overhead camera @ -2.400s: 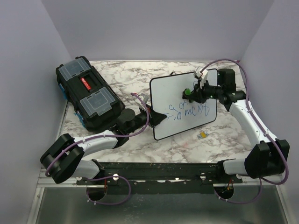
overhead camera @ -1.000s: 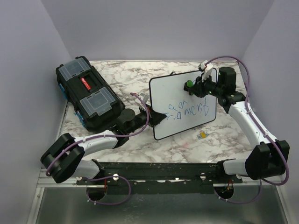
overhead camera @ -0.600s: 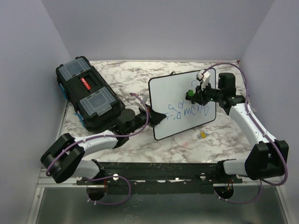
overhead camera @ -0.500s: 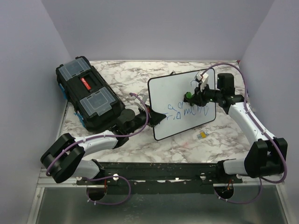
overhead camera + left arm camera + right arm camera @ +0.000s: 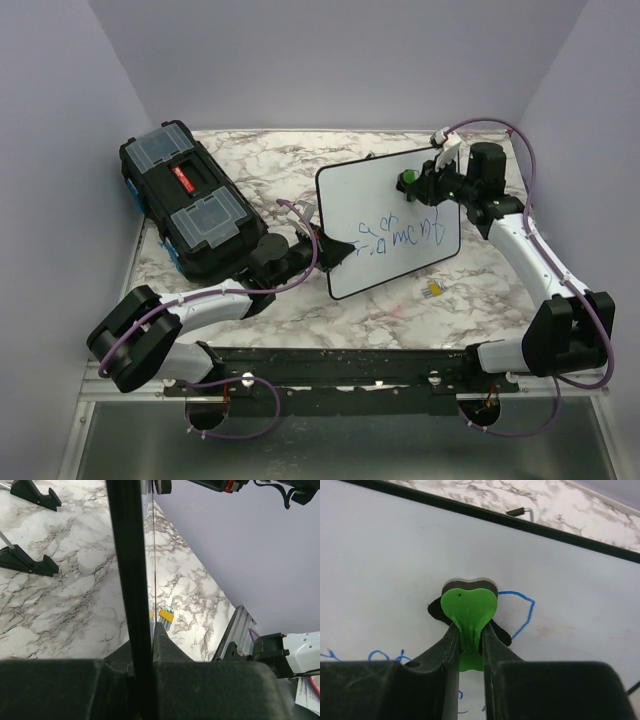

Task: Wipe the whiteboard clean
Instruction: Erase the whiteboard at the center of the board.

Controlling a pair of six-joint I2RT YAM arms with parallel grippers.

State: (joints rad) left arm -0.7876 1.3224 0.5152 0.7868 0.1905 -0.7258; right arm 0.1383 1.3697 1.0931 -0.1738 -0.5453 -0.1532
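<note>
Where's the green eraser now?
Top view, right side: green eraser pinched in the right gripper on the whiteboard's upper right, above the blue writing.

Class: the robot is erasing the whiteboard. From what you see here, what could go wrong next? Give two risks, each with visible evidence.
1. The left gripper clamps only the thin frame at one edge of the whiteboard, so wiping pressure might twist the board or make it slip.
2. The right gripper pinches the green eraser by its narrow stem, so it may pivot and miss the blue writing, which lies mostly nearer the arms.
</note>
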